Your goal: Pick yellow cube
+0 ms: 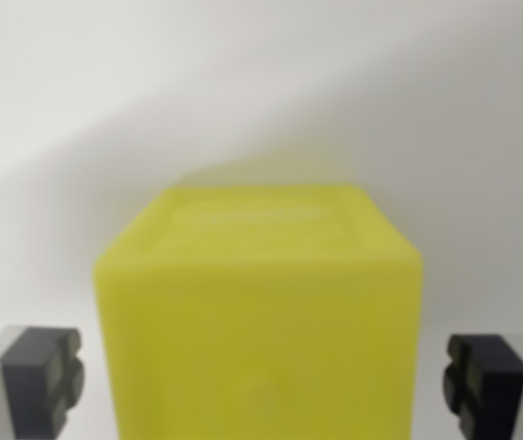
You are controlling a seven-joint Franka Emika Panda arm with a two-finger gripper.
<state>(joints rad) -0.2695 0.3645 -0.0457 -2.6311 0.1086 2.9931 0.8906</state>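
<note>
We see the yellow cube (259, 321) between our gripper (263, 380), whose 2 fingers (43, 378) stand spread apart, not touching it, above a white surface (243, 82).

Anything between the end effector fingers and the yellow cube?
Nothing visible. The blurred yellow plastic cube sits between the dark finger pads, a bare gap on each side. The end effector is open around it, over a plain white surface.

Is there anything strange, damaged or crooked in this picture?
Nothing stands out. The yellow cube sits squarely between the open gripper fingers, with a gap on each side. The picture is blurred, so small surface damage cannot be excluded.
</note>
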